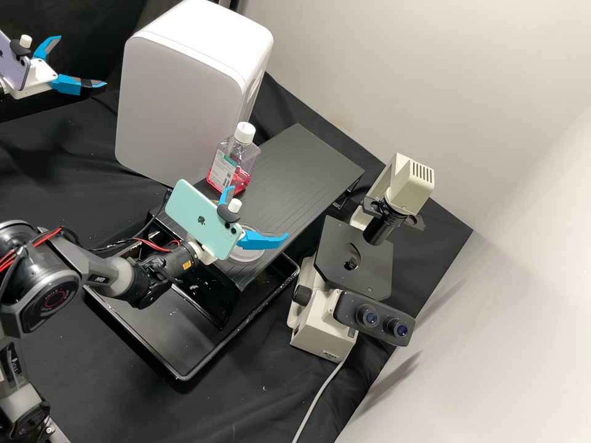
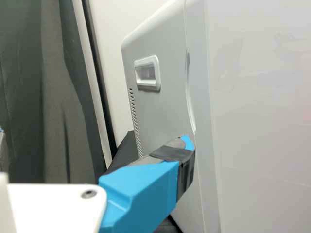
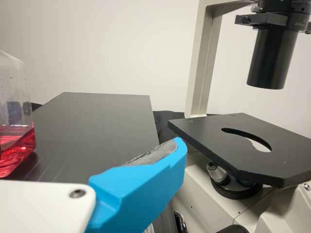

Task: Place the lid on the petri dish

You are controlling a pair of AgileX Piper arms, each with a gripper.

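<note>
We see the right claw (image 1: 260, 211) spread wide and empty above the round clear dish (image 1: 253, 253) on the ribbed black platform (image 1: 308, 166); the left claw (image 1: 82, 60) gapes empty.

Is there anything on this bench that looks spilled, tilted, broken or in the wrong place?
Nothing stands out. The culture flask stands upright and capped on the black platform, with no red liquid around it. The petri dish lies flat beneath the right hand, partly hidden.
</note>
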